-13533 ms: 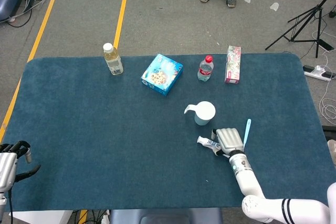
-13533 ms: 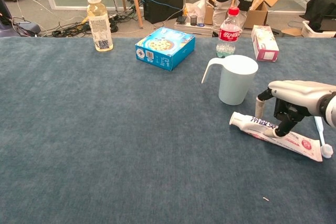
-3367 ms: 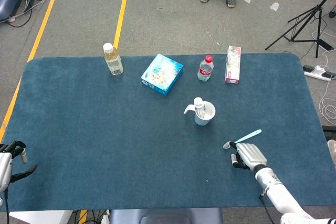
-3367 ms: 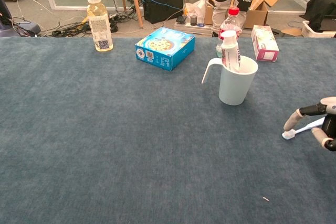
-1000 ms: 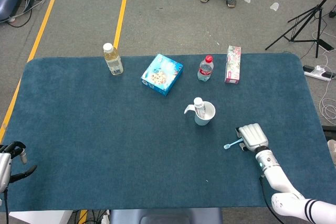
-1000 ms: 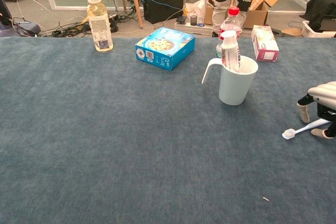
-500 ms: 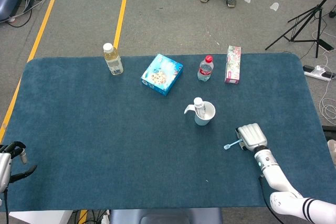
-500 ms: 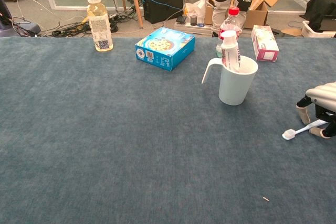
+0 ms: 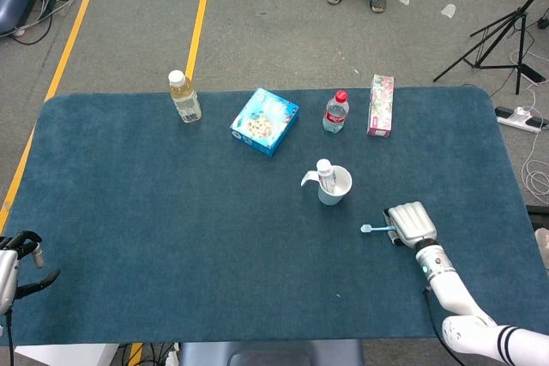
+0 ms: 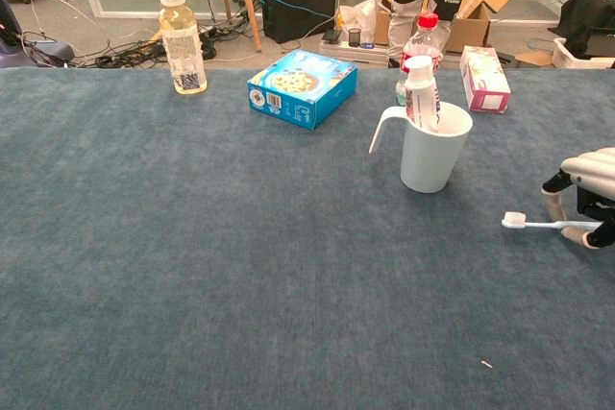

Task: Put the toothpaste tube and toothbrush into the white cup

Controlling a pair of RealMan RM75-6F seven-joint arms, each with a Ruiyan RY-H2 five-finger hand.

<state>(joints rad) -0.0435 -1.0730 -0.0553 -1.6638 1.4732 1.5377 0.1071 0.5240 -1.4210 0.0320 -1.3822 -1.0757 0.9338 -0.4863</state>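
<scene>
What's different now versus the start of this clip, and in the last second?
The toothpaste tube, earlier flat on the table under the right hand, now stands in the white cup. The hand has since taken hold of the toothbrush, and in the last second swung it to level, head toward the cup. Bottles, boxes and left hand stayed put.

Head view looks steeply down from high behind the table (image 9: 129, 212), whole tabletop plus floor beyond; chest view sits low near the front edge, looking down at a slant across it, closer. Shared: white cup (image 9: 335, 184) (image 10: 435, 146), blue box (image 9: 265, 121) (image 10: 302, 87), both bottles, right hand (image 9: 410, 224) (image 10: 588, 191)
</scene>
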